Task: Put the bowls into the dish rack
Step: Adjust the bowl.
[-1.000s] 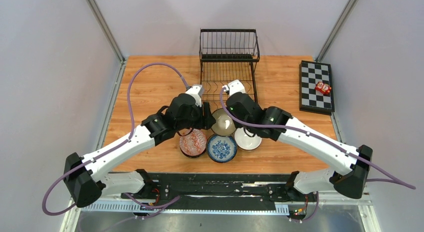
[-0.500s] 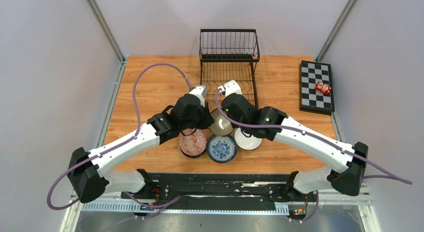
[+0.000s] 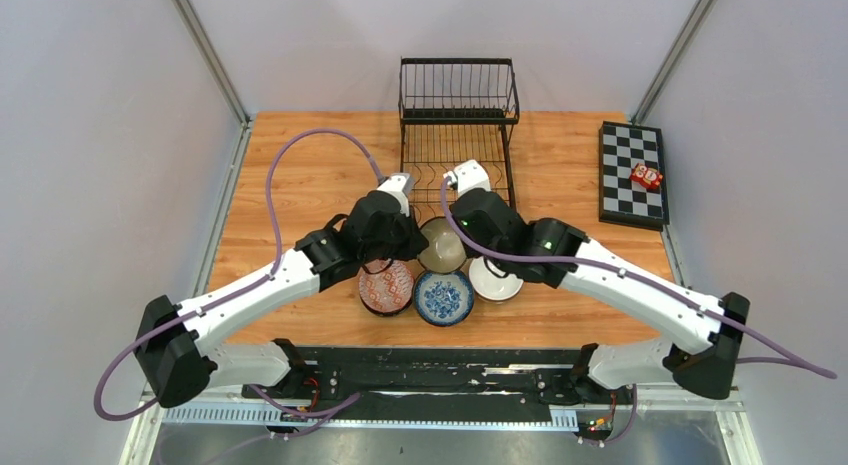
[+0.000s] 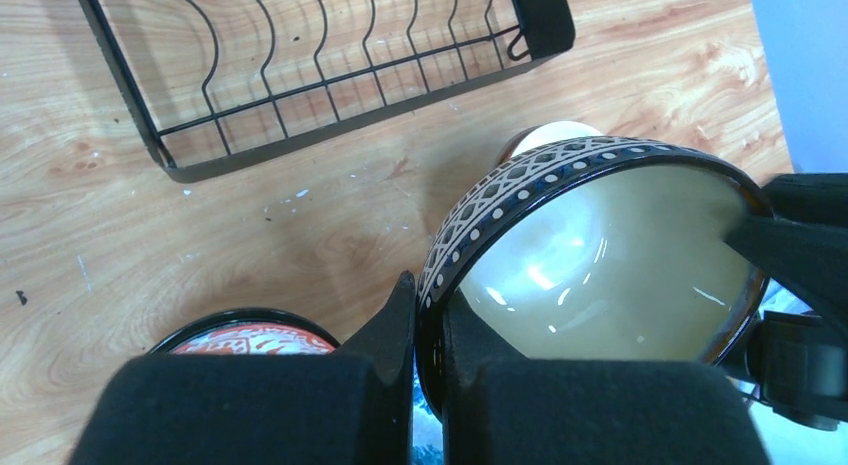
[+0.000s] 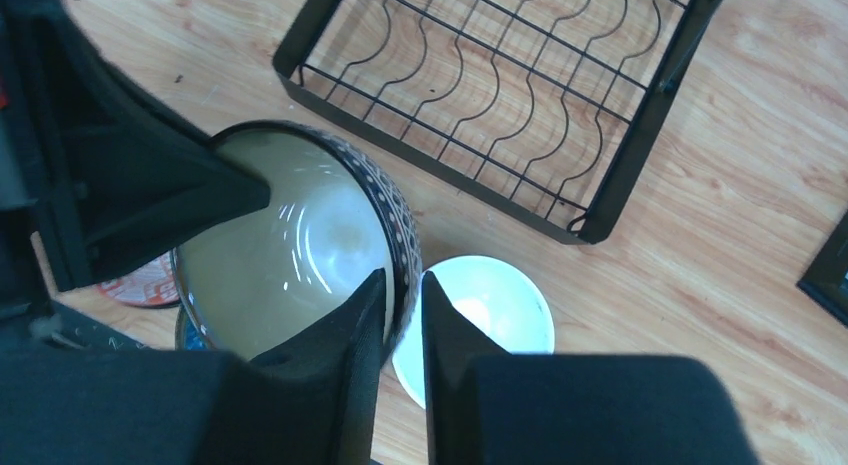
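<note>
Top external view is showing the dish rack (image 3: 459, 117) standing at the far side of the bench (image 3: 300, 165) with no bowl in it, so loading is barely beginning. The left gripper (image 4: 428, 297) is clenching the rim of a dark patterned bowl (image 4: 600, 255), which is tilting in the air just short of the rack. The right gripper (image 5: 402, 278) is straddling the opposite rim, though I cannot tell whether it is pressing. A red-patterned bowl (image 3: 386, 286), a blue-and-white bowl (image 3: 443, 297) and a white bowl (image 3: 497, 281) are waiting near the arms. Pale walls are enclosing the wood-grain bench, and a checkered board (image 3: 632, 173) is lying at its right edge
</note>
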{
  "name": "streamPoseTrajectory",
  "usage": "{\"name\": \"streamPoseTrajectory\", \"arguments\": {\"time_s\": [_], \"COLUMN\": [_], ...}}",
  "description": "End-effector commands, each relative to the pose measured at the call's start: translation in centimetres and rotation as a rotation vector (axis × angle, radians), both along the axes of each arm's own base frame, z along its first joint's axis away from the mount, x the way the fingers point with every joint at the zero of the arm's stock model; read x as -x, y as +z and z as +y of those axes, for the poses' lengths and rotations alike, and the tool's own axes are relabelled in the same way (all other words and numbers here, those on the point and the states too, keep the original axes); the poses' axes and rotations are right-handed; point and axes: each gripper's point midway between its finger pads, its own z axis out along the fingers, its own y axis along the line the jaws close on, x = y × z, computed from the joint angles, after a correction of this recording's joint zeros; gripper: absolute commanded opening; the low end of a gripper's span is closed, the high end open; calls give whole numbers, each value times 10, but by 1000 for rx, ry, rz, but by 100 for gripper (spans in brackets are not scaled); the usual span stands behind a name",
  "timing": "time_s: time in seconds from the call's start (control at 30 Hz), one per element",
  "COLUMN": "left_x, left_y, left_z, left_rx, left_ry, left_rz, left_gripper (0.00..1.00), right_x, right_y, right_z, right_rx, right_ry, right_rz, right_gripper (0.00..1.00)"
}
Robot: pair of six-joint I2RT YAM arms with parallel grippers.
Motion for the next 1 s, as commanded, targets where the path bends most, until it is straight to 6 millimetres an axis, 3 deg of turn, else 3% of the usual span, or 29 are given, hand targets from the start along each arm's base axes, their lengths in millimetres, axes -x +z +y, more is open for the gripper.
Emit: {"name": "streamPoseTrajectory", "arguments": {"time_s": [0.0, 0.17, 0.33, 0.37, 0.4, 0.63, 0.97], "left_x": [-3, 0, 2, 2, 1, 6, 18], "left_y": [18, 29, 37, 37, 38, 50, 79], "left_z": [0, 1, -1, -1, -1, -5, -2], "left_rx": [74, 112, 210, 225, 246, 440, 688], "left_ry": [23, 16, -13, -19, -21, -91, -168], "left_rz": [-64, -93, -107, -107, -106, -110, -186], "left_gripper": [0, 0, 0, 0, 0, 0, 0], "right_x": [19, 37, 54, 56, 59, 75, 75], "right_y": [31, 37, 40, 40, 40, 42, 41], "right_z": [4, -5, -9, -9, -8, -2, 12], "right_rx": [-180, -283, -373, -392, -410, -526, -609], "right_ry": [64, 100, 144, 152, 160, 225, 222], "right_rz": [-25, -18, -2, 2, 6, 30, 60], "right_gripper": [30, 61, 79, 94, 99, 100, 100]}}
